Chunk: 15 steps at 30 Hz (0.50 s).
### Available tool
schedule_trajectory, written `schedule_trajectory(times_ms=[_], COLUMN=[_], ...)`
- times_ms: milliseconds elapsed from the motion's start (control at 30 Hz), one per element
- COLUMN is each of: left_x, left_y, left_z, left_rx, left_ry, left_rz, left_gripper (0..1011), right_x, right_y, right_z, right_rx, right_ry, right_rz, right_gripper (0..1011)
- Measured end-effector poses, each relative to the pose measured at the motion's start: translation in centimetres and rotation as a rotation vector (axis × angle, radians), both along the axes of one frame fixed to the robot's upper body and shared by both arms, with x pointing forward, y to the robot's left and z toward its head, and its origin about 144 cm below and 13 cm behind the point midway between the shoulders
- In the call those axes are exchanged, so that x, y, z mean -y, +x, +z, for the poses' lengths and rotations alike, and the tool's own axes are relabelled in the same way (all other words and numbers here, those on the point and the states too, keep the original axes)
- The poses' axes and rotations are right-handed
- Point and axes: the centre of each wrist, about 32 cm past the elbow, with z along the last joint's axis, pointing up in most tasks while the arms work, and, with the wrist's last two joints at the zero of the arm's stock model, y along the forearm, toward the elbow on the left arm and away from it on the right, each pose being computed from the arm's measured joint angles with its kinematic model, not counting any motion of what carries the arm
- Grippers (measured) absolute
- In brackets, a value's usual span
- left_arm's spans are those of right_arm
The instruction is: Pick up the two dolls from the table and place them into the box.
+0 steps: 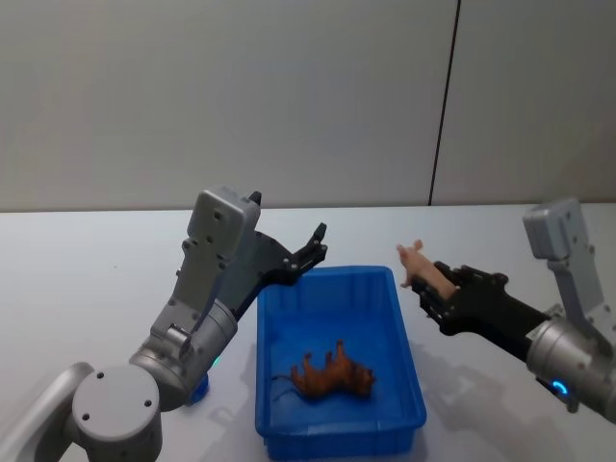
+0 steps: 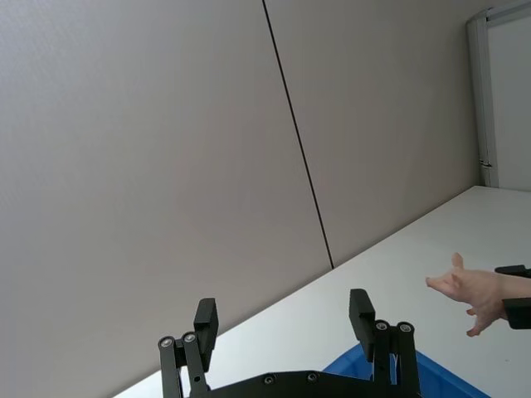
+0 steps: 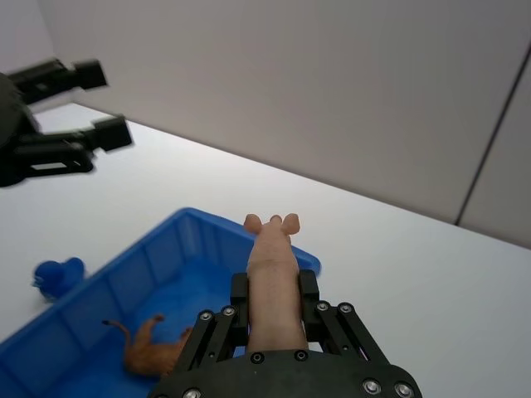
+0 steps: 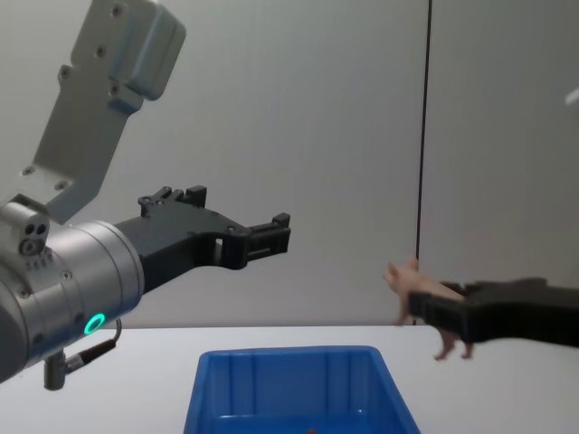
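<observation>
Grips the pink pig doll [image 1: 416, 264] lengthwise in the right claw [image 1: 441, 287], raised just outside the far right corner of the blue box [image 1: 412, 356] (brown doll [image 1: 332, 373] inside), box down-left; left claw [image 1: 309, 248] spread, idle by the left rim.

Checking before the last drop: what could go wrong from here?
The pale pink two-eared toy animal, held in the right gripper, hangs outside the far right corner of the bright blue plastic bin; released now, it might hit the rim or white table. The open left gripper above the far left corner could get bumped.
</observation>
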Motion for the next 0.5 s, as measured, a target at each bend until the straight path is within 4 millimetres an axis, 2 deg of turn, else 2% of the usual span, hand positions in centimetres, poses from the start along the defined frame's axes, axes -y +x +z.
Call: schedule_trajectory(times_ms=[500], left_x=[0.0], left_y=[0.0], left_z=[0.0], left_rx=[0.0], left_ry=[0.0], left_rz=[0.0], left_gripper=[1004], right_x=[-1.6], right_y=[2.7], right_z=[1.2], right_rx=[-0.066], right_ry=[0.054], right_rz=[0.206], right_gripper=[346])
